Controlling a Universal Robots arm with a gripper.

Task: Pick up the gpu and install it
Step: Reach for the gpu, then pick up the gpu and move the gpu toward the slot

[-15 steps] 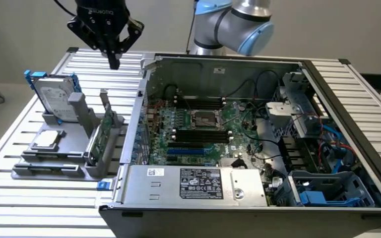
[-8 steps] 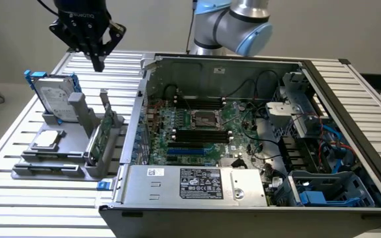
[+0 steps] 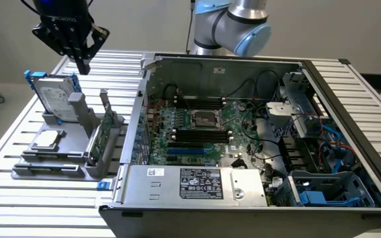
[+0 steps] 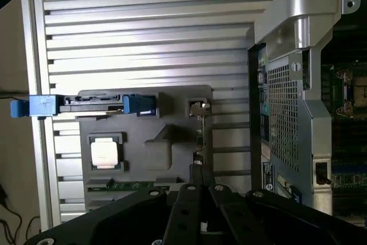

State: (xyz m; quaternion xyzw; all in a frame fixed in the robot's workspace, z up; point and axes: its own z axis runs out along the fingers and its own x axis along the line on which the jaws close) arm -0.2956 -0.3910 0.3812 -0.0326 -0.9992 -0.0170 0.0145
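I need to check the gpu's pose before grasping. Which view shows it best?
The exterior view: the gpu stands upright in the grey holder, its green face visible. The wrist view sees the gpu edge-on, as a thin strip with its silver bracket.

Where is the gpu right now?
On the exterior view's left, the gpu stands upright in the grey holder, between the hard drive and the open computer case.

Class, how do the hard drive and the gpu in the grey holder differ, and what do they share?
The hard drive is silver with blue rails; the gpu shows a green board. The hard drive is a thick block; the gpu a thin card. The hard drive faces the exterior view; the gpu is nearly edge-on to it. Both stand upright in the holder.
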